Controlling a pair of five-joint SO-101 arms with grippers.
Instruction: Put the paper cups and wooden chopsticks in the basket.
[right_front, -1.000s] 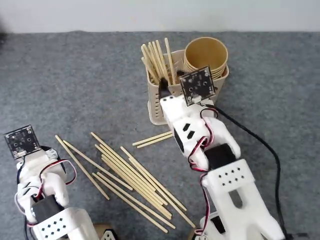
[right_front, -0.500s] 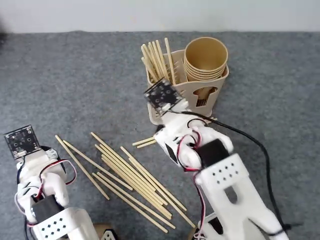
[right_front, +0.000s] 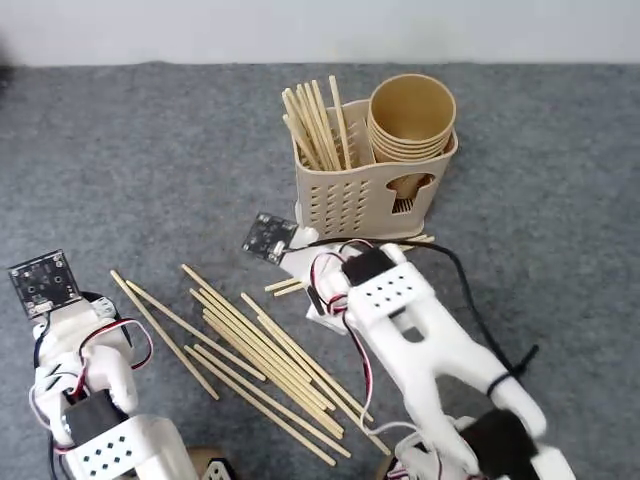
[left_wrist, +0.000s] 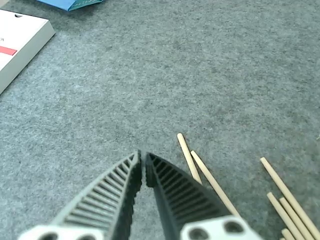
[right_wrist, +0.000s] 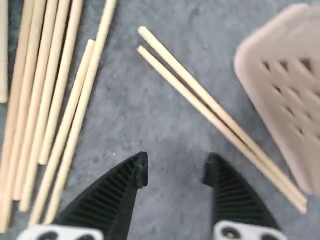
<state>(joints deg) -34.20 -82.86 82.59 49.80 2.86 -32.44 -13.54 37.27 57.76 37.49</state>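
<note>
— What's underneath it all, seen from above?
— A grey mat. The basket stands at the far side. The paper cups are stacked in one compartment and upright chopsticks fill the other. Loose chopsticks lie scattered between the two arms.
— And the left wrist view?
— The left gripper has its fingers pressed together on nothing, over bare mat near two of the loose chopsticks. A white box lies well apart.
— The right wrist?
— The right gripper is parted and empty, near a pair of chopsticks running alongside the basket.
</note>
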